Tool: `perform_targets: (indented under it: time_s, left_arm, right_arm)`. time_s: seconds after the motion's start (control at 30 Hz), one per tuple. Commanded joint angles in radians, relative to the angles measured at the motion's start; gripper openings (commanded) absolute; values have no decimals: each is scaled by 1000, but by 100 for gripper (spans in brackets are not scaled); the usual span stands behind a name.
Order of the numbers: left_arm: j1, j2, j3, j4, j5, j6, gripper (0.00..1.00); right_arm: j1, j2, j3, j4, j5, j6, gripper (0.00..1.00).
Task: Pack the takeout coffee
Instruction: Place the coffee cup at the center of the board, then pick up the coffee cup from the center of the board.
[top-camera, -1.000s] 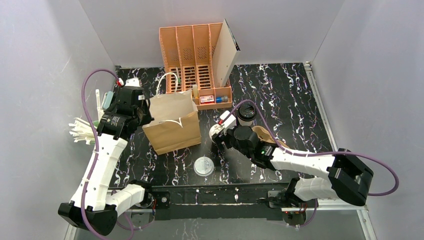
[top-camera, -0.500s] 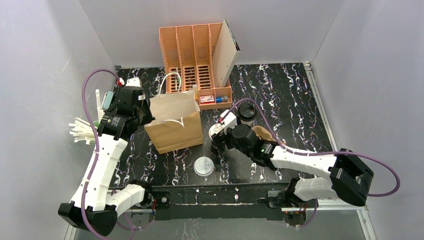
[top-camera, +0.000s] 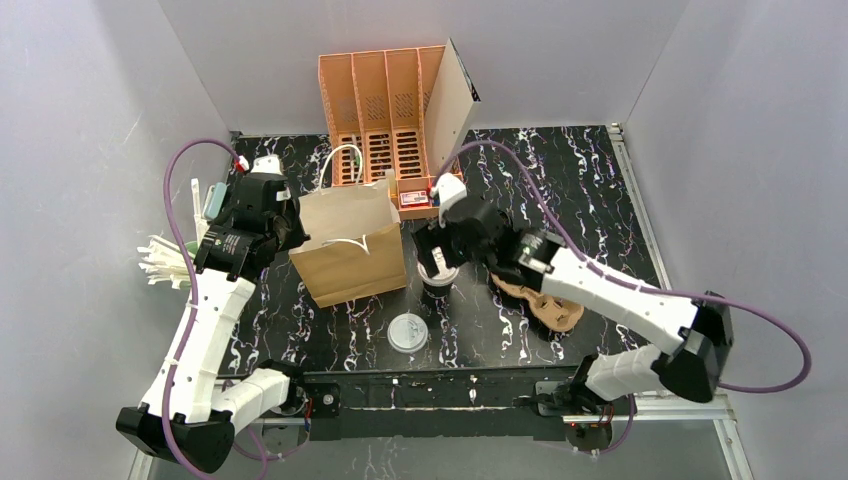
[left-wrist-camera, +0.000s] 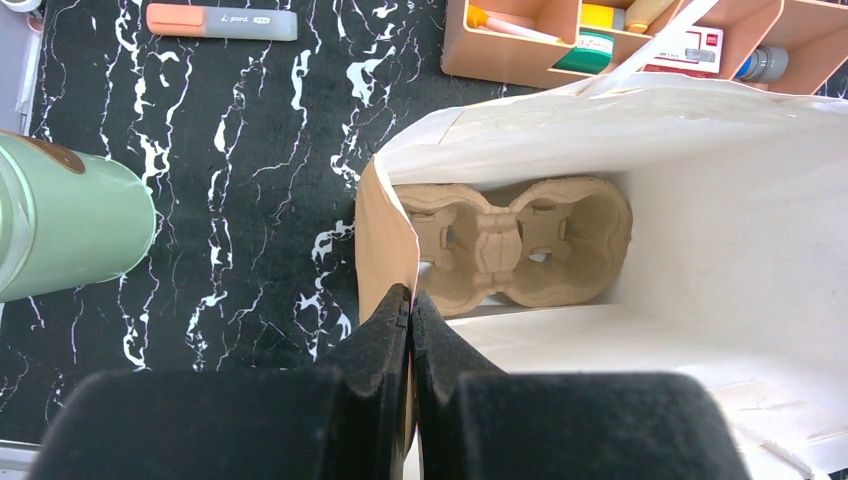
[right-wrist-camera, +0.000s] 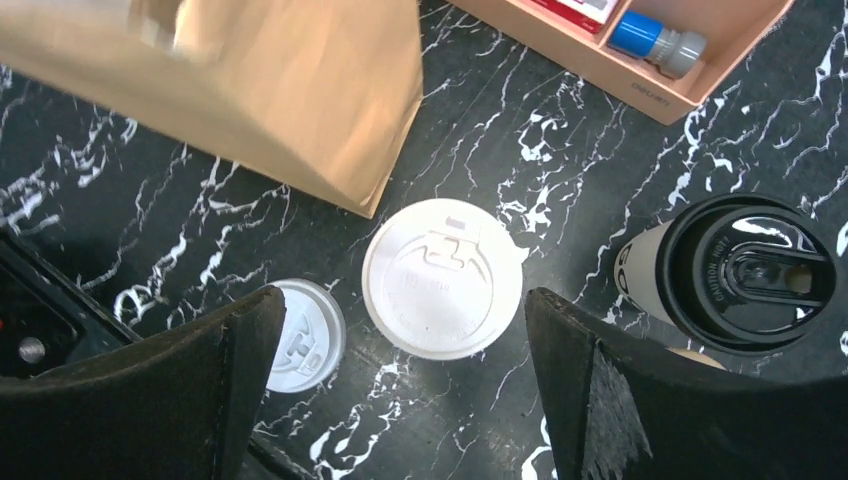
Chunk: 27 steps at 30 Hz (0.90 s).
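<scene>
The takeout coffee (right-wrist-camera: 735, 272), a white paper cup with its black lid on, stands on the table at the right of the right wrist view. My right arm hides it in the top view. My right gripper (right-wrist-camera: 420, 390) is open and empty, hovering above a cup with a large white lid (right-wrist-camera: 442, 277); in the top view this gripper (top-camera: 436, 254) is just right of the brown paper bag (top-camera: 350, 255). My left gripper (left-wrist-camera: 411, 300) is shut on the bag's left rim (left-wrist-camera: 385, 230) and holds it open. A pulp cup carrier (left-wrist-camera: 510, 250) lies in the bag's bottom.
A flat white lid (top-camera: 407, 332) lies near the front edge. A second pulp carrier (top-camera: 552, 307) lies under my right arm. The orange organiser (top-camera: 390, 120) stands at the back. The green cup (left-wrist-camera: 70, 230) with its white straws (top-camera: 165, 262) is at the left, and a highlighter (left-wrist-camera: 220, 20) is near it.
My right gripper has risen and moved back from beside the white-lidded cup, and the arm now covers the black-lidded cup. The bag has shifted slightly right. The left gripper keeps its hold.
</scene>
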Motion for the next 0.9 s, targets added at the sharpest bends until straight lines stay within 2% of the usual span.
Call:
perform_targets:
  time_s: [0.0, 0.13, 0.23, 0.47, 0.87]
  left_arm:
    - [4, -20, -21, -14, 19, -3, 0]
    - [5, -13, -18, -14, 24, 2, 0]
    - [4, -13, -18, -12, 30, 2, 0]
    - [5, -4, 6, -44, 0, 11, 0]
    - [5, 14, 36, -75, -67, 36, 0]
  right_arm:
    - [-61, 157, 243, -388, -24, 152, 98]
    - [-71, 296, 401, -549, -44, 212, 98]
    - [-75, 341, 440, -575, -47, 216, 98]
    - [-77, 426, 509, -616, -33, 230, 98]
    - [-78, 477, 530, -581, -27, 232, 98]
